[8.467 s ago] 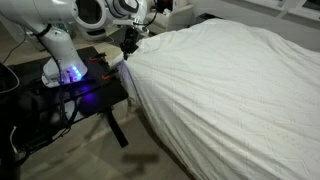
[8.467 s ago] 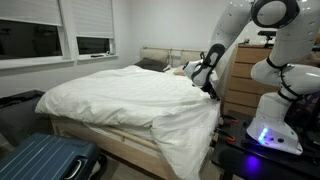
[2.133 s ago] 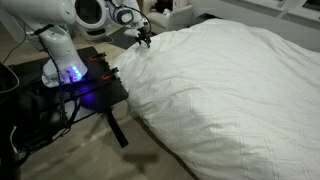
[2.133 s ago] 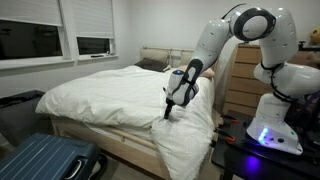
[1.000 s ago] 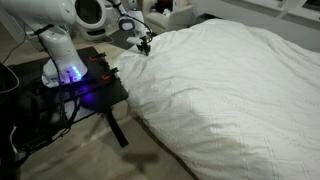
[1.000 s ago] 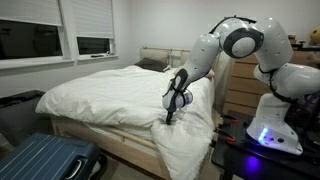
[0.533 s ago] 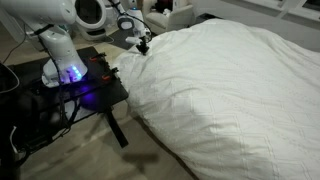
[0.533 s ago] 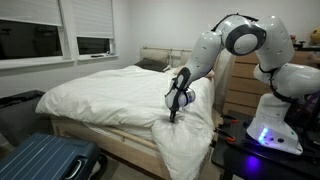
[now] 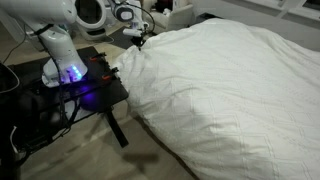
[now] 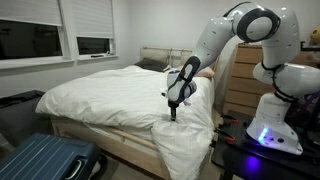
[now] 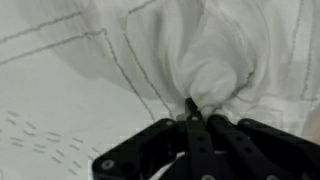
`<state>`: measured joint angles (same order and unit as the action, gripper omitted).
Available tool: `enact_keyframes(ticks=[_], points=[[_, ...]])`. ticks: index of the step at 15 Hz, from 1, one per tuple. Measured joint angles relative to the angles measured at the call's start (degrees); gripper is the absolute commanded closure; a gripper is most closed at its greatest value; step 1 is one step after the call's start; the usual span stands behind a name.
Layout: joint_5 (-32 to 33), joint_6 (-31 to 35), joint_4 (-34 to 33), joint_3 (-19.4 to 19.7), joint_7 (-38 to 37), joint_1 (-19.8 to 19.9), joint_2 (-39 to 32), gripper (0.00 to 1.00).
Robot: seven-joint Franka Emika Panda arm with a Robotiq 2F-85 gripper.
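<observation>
A white quilted duvet [image 9: 230, 85] covers the bed in both exterior views [image 10: 120, 95]. My gripper [image 10: 172, 113] sits at the duvet's foot end, in from the side edge, and is shut on a bunched fold of the fabric. In the wrist view the black fingers [image 11: 205, 140] come in from the bottom and pinch a gathered tuft of the white duvet [image 11: 215, 70] at my gripper [image 11: 192, 108]. Creases radiate from the pinched spot. In an exterior view the gripper [image 9: 137, 38] is at the duvet's upper left corner.
The robot's black stand [image 9: 70, 85] with a blue glowing base [image 10: 262, 135] is beside the bed. A blue suitcase [image 10: 45, 160] lies on the floor at the bed's foot. A wooden dresser [image 10: 240, 85] stands behind the arm. Windows [image 10: 60, 30] line the far wall.
The jaws have shut on a fold of the duvet. The arm has moved down, pressing into the cloth.
</observation>
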<state>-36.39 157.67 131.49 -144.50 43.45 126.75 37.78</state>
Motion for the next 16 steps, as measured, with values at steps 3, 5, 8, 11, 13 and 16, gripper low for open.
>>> enact_keyframes(ticks=[3, 5, 8, 11, 13, 16], points=[[5.1, 0.0, 0.5, 0.1, -1.2, -4.0, -1.4, 0.99], [8.4, 1.2, 0.9, 0.2, -2.3, -5.7, -1.4, 0.99], [12.6, 2.6, 1.6, 0.2, -3.6, -7.1, -1.4, 0.99], [15.7, 3.3, 1.8, 0.0, -3.7, -7.6, -1.6, 0.99], [17.2, 3.7, 1.9, -0.3, -3.6, -7.5, -1.7, 0.99], [18.6, 4.0, 2.0, -1.1, -3.5, -7.1, -1.7, 0.99]])
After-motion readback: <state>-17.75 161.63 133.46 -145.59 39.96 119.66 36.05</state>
